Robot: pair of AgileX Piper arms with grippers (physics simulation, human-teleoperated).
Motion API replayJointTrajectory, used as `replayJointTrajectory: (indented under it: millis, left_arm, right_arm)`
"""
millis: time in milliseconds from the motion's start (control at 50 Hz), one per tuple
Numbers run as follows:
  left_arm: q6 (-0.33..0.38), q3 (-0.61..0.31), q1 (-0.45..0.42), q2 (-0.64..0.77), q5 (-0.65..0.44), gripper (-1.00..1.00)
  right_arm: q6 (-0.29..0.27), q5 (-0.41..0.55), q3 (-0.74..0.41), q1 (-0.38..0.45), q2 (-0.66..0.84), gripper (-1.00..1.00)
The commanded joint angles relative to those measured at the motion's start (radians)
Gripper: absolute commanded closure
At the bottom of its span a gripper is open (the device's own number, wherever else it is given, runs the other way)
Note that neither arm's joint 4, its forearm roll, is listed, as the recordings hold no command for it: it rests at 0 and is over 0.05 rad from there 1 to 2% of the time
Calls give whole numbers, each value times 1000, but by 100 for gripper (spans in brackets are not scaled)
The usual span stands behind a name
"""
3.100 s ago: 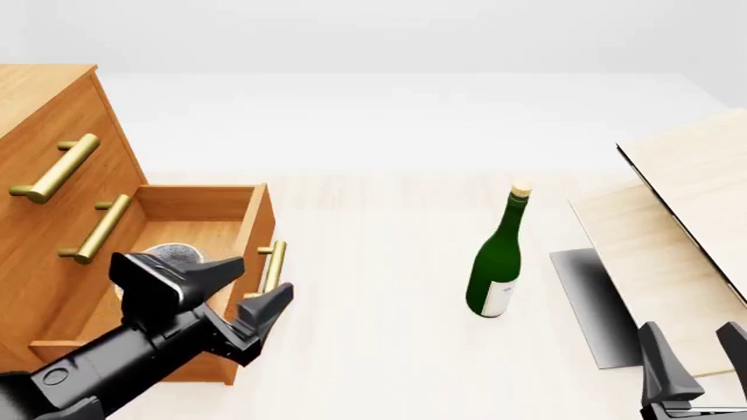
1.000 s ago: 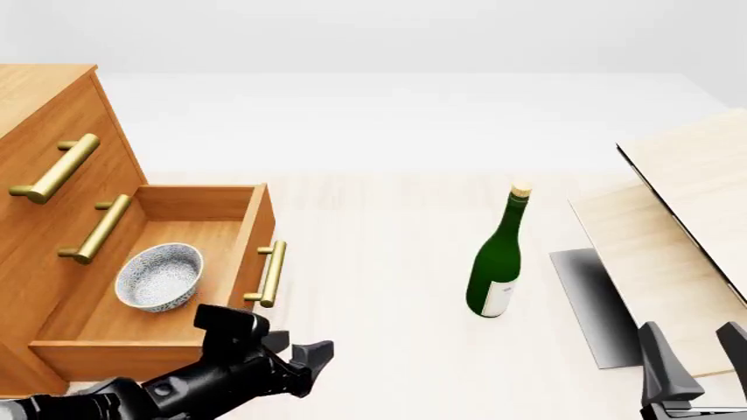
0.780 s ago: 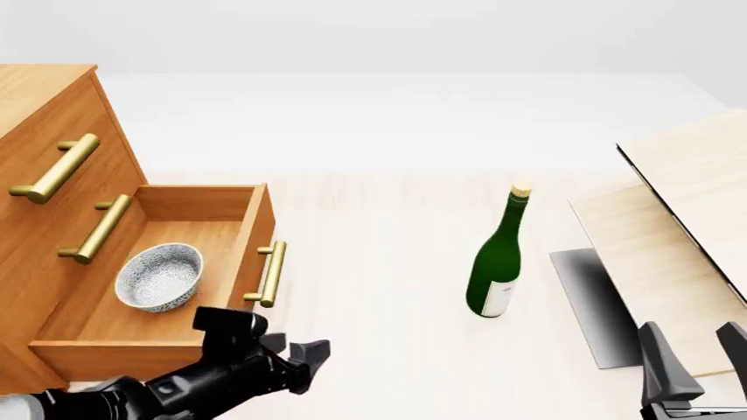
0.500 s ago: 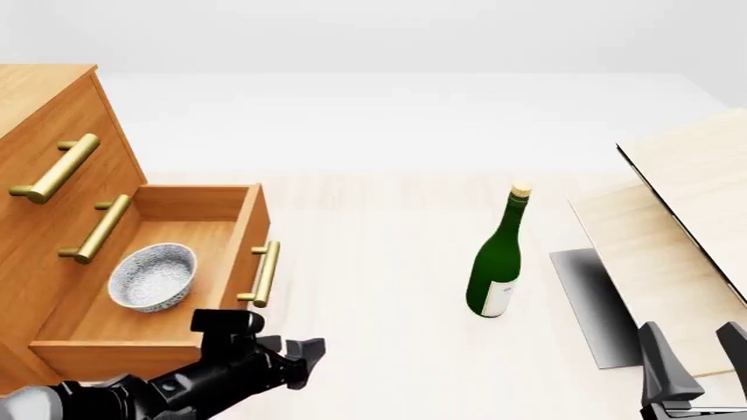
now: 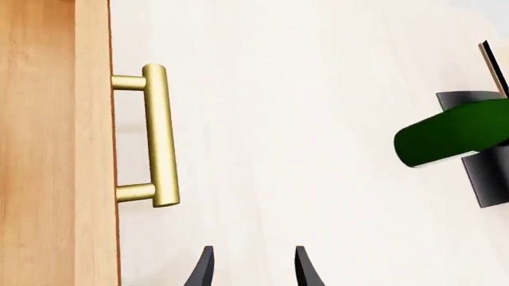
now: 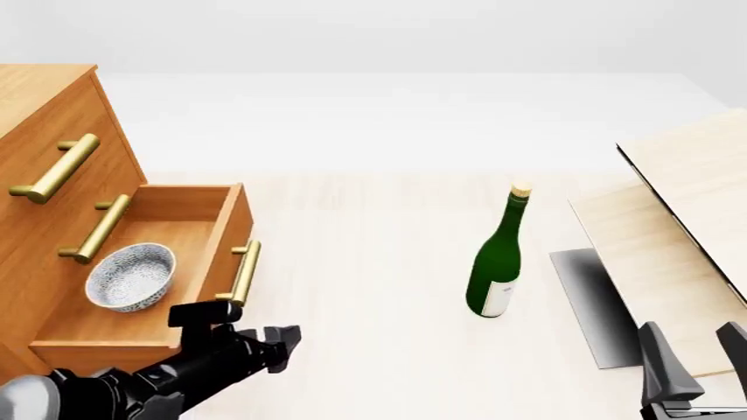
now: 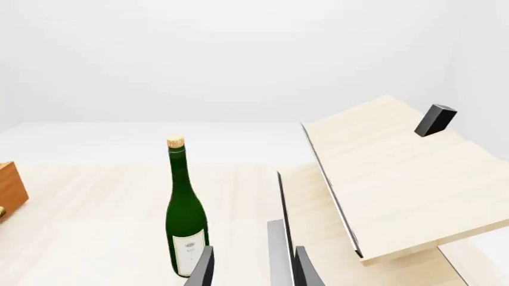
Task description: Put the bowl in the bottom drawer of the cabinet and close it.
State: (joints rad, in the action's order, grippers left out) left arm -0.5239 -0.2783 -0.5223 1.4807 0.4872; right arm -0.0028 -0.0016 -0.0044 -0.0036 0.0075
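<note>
The cabinet (image 6: pixel 47 166) stands at the left with its bottom drawer (image 6: pixel 129 337) partly pulled out. Inside the drawer sits the bowl (image 6: pixel 131 276), speckled grey-white. The drawer's brass handle (image 6: pixel 243 273) faces the table; the left wrist view shows the handle (image 5: pixel 159 137) on the wooden front (image 5: pixel 56 143). My left gripper (image 6: pixel 247 331) is low at the near end of the drawer front, open and holding nothing, its fingertips (image 5: pixel 205 271) just off the front. My right gripper (image 6: pixel 694 367) rests open at the bottom right, away from the drawer.
A green bottle (image 6: pixel 499 258) stands mid-table, also visible as a bottle (image 7: pixel 185 220) in the right wrist view. Pale wooden boards (image 6: pixel 688 210) lean at the right over a dark mat (image 6: pixel 589 302). A small black block (image 7: pixel 435 119) lies on the upper board.
The drawer has slid leftward into the cabinet with the bowl in it. My left gripper, over the drawer three seconds ago, dropped to its front and followed it left.
</note>
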Motion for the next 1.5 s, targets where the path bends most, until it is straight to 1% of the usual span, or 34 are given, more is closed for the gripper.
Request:
replayJointTrajectory:
  millis: [20, 660, 760, 980, 1040, 1500]
  left_arm:
    - [29, 3, 67, -11, -13, -100]
    - [79, 13, 170, -7, -23, -100]
    - [94, 17, 204, -16, -28, -100]
    - [112, 29, 242, -24, -32, -100]
    - [123, 32, 270, -27, -33, -100]
    - [158, 53, 360, -46, -40, -100]
  right_arm:
    - [0, 0, 0, 0, 0, -100]
    - [0, 0, 0, 0, 0, -100]
    - [0, 0, 0, 0, 0, -100]
    - [0, 0, 0, 0, 0, -100]
    - [0, 0, 0, 0, 0, -100]
    - [0, 0, 0, 0, 0, -100]
